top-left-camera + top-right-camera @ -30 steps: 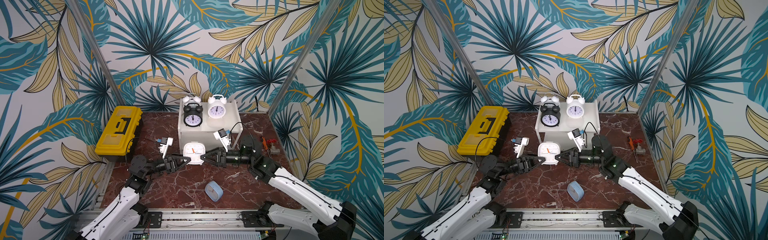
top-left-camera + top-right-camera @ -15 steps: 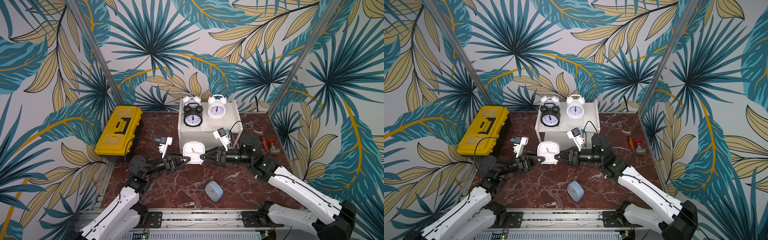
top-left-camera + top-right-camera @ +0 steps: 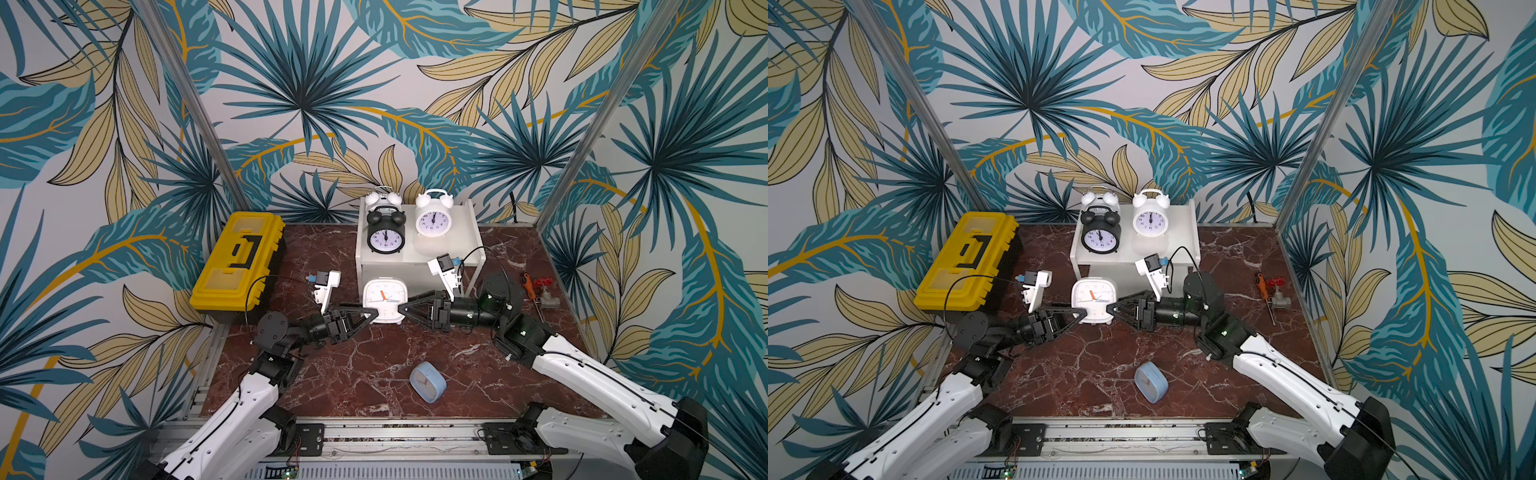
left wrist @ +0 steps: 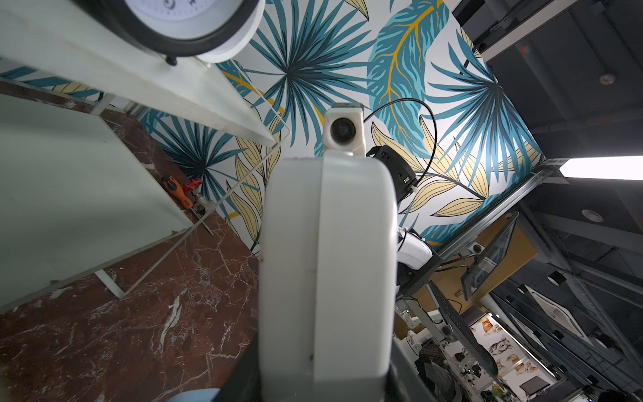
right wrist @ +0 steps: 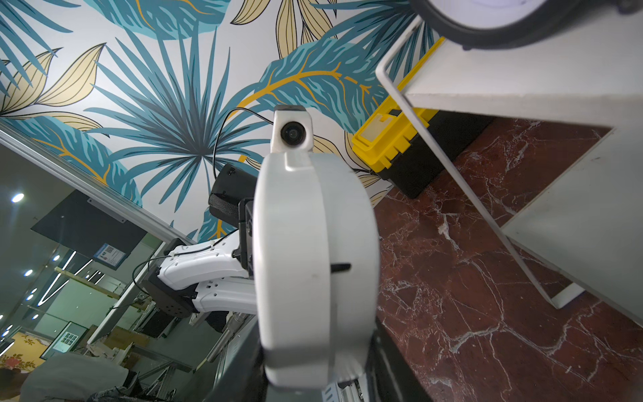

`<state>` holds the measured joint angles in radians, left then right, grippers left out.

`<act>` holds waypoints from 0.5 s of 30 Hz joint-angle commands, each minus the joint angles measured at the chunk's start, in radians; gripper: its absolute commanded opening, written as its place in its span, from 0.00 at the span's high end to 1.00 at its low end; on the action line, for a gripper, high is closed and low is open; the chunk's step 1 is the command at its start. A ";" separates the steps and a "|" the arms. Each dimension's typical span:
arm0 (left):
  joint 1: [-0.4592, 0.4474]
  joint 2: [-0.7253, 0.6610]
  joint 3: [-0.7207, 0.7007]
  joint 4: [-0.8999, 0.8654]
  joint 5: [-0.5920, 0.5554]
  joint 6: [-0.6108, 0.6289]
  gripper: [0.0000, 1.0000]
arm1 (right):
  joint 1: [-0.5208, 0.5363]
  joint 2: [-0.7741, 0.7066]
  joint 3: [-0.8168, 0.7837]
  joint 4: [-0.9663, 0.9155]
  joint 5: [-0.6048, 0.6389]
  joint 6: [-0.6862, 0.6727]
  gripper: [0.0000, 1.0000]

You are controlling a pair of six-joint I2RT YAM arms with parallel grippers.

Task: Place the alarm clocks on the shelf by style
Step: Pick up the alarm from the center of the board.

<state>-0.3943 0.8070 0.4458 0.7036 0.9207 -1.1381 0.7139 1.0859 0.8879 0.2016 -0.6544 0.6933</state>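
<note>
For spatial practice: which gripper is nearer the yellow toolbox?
Left. The left gripper meets the white square clock from the yellow toolbox side; the right gripper, from the opposite side.

Lab cell: leaf-print walls (image 3: 299, 83), aluminium rail (image 3: 395, 434), monitor (image 4: 487, 261).

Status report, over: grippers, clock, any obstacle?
Left gripper and right gripper both shut on white square clock, in front of shelf lower board. Blue clock lies on table, untouched. No obstacle seen.

The black clock (image 3: 385, 239) hides most of the rear white clock (image 3: 383, 199).
</note>
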 commanded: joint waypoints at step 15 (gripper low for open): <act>0.005 -0.043 0.039 -0.163 -0.089 0.113 0.10 | 0.053 -0.072 -0.017 -0.072 0.141 -0.074 0.82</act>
<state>-0.3996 0.7834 0.4477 0.5797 0.8558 -1.0565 0.7628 1.0546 0.8871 0.1230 -0.5797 0.6544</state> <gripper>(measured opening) 0.899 0.420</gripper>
